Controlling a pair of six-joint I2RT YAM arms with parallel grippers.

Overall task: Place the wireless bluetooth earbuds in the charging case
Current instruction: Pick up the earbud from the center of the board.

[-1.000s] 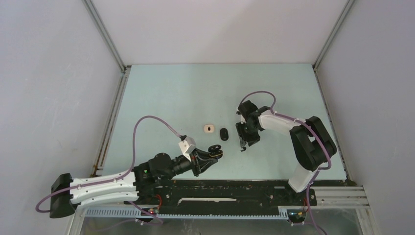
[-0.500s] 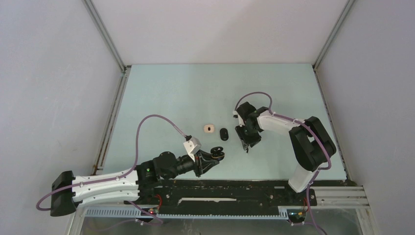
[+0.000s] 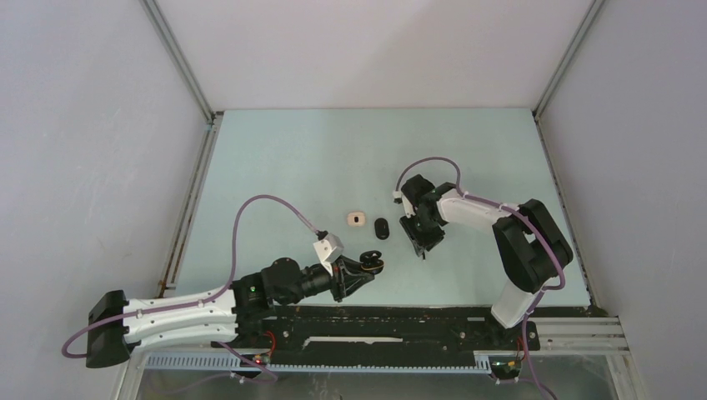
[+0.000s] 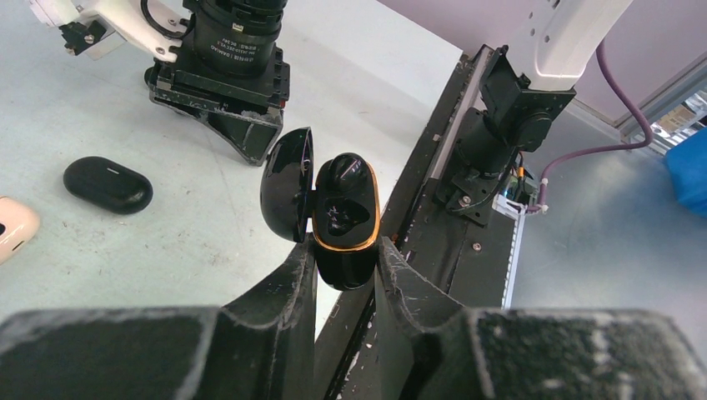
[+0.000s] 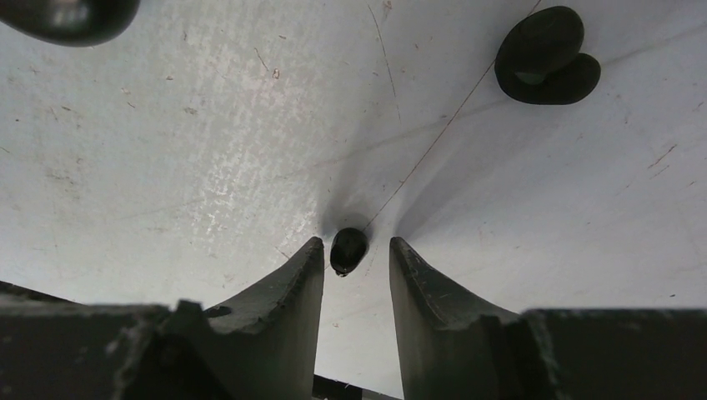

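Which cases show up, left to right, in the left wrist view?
From the left edge: white case → closed black case → open black charging case with the gold rim, clamped in the left gripper.

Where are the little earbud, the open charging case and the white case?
little earbud [image 5: 348, 250]: right wrist view, its rounded body.
open charging case [image 4: 343, 218]: left wrist view, its gold-rimmed base.
white case [image 3: 357, 218]: top view, its middle.

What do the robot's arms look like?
Both are white tubes with chunky black joints, the left arm and the right arm alike. A purple cable loops along each. Each ends in two dark, wedge-shaped fingers with pale scuffs.
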